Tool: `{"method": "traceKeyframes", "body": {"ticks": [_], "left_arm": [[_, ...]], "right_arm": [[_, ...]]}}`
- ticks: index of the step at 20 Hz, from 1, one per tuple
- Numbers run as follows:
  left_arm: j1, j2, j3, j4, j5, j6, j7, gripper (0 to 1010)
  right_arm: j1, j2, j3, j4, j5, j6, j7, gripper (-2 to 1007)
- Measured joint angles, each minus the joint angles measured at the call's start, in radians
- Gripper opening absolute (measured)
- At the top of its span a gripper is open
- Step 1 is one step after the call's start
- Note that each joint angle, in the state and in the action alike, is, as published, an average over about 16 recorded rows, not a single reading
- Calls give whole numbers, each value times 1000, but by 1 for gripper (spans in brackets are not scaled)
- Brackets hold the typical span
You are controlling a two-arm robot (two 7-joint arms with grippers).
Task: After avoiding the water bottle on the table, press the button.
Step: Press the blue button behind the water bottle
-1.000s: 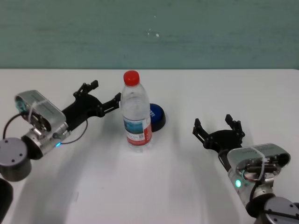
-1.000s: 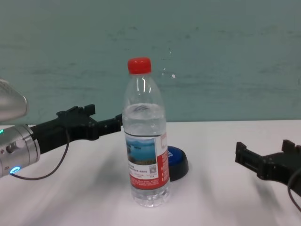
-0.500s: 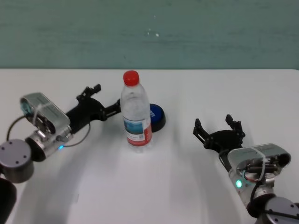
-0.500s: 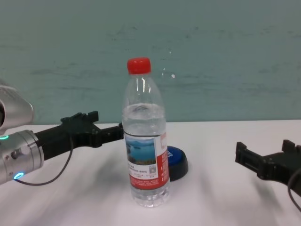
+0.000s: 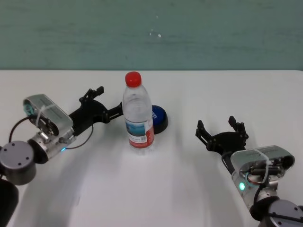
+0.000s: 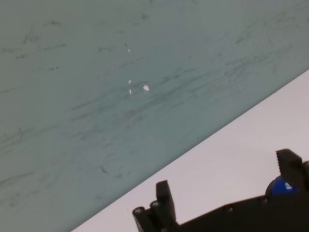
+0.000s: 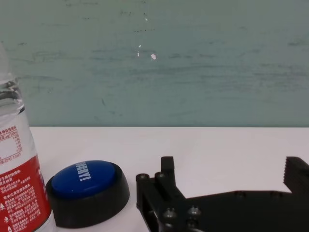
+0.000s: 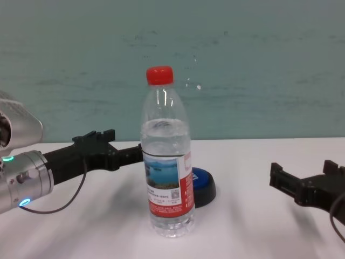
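Observation:
The water bottle (image 5: 138, 116) stands upright mid-table, clear with a red cap; it also shows in the chest view (image 8: 167, 172) and the right wrist view (image 7: 17, 183). The blue button (image 5: 160, 118) sits just behind and to the right of it, seen also in the chest view (image 8: 204, 183) and the right wrist view (image 7: 86, 181). My left gripper (image 5: 110, 100) is open, just left of the bottle, one finger reaching behind it toward the button (image 6: 285, 186). My right gripper (image 5: 216, 124) is open and empty, well to the button's right.
The white table (image 5: 156, 189) runs back to a teal wall (image 5: 151, 33). The left forearm (image 5: 47, 125) lies low over the table's left side, the right wrist (image 5: 258, 168) at the front right.
My left gripper has moved a little to the right, closer to the bottle and around its far side. The right arm, bottle and button have not moved.

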Motion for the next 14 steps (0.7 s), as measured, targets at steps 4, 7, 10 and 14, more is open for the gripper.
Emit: {"method": "traceKeyframes", "body": {"ticks": [4,7,10,14], "left_arm": [[-2,-3,2,3,3,1,2,1000],[-3,-4,4,4,7,3,6,1000],[-4,-6,5,5,11,4,10,1000],[-4,-7,6,6,15,6,15,1000]], "right_arm": [[0,0,0,0,0,0,0,1004],[0,0,0,0,0,0,0,1004],[0,0,0,0,0,0,0,1004],[0,0,0,0,0,0,0,1004]]}}
